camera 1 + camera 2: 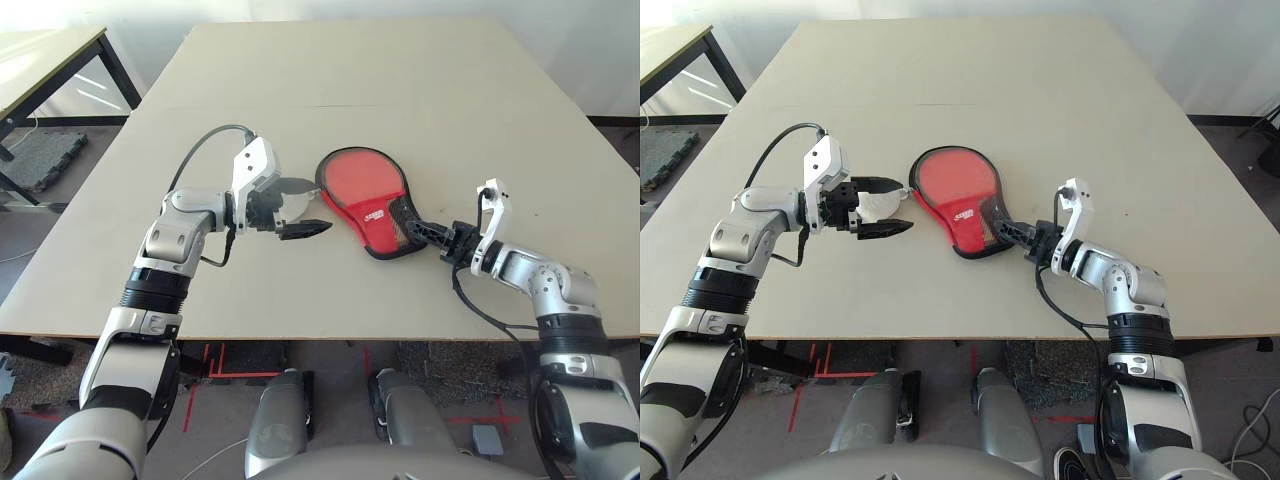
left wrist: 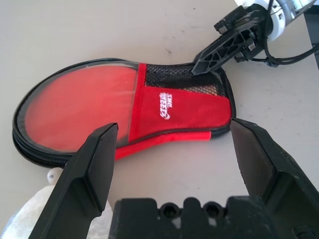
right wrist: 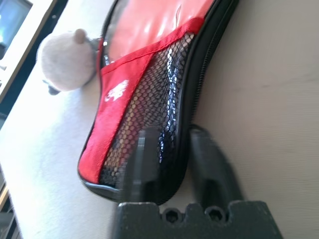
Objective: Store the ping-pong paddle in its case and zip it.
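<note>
Red fabric, your case point(image 1: 365, 205) is lying flat near the middle of the table point(image 1: 400, 80), zipped around its rim with the paddle visible through its clear window. Your right gripper point(image 3: 167, 149) is clenching the case's narrow mesh end, one finger on each side. Your left gripper point(image 2: 174, 149) is hovering beside the case's round end, fingers spread and holding nothing, with the white pom-pom point(image 3: 65, 59) lying just beside them.

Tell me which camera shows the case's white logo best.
The left wrist view: the white logo on the red fabric paddle case is large and unobstructed there. Both eye views show it tiny; the right wrist view shows it slanted.
</note>
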